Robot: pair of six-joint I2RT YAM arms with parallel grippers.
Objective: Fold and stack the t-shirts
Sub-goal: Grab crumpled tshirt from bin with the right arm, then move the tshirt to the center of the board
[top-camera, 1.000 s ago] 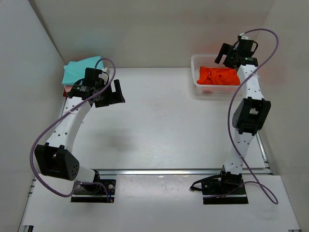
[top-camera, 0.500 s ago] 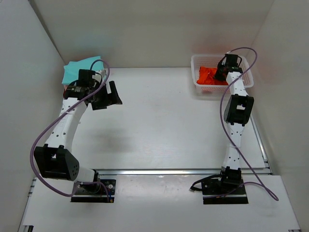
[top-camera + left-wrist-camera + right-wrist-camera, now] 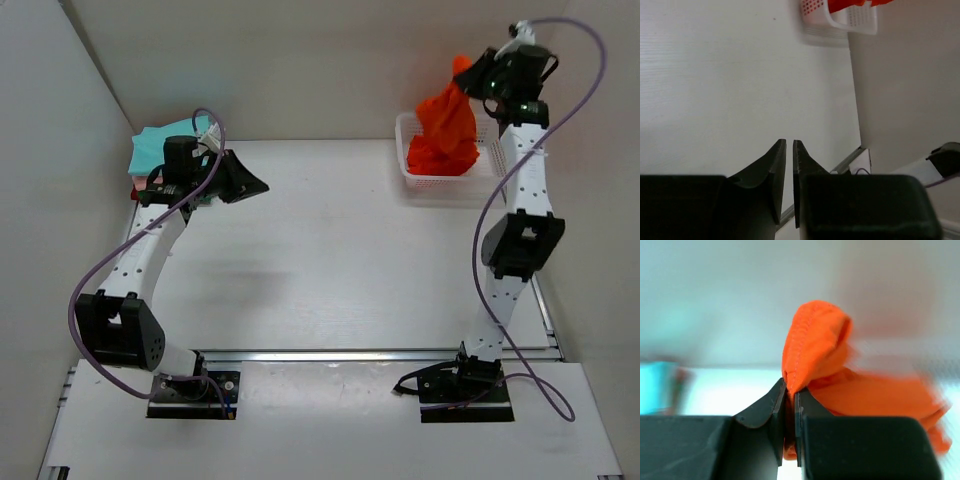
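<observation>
On the white table [image 3: 330,250], an orange-red t-shirt [image 3: 447,125] hangs into the basket [image 3: 440,184].

Orange t-shirt [image 3: 447,125] hangs bunched; teal folded t-shirt [image 3: 150,148] lies far-left.

The basket [image 3: 440,184] stands at the far right corner of the table [image 3: 330,250]. The shirt [image 3: 447,125] hangs from the right gripper [image 3: 470,73] above it, lower end inside the basket. The stack [image 3: 158,146] lies at the far left corner. The left gripper [image 3: 258,185] is above the table, just right of the stack.
</observation>
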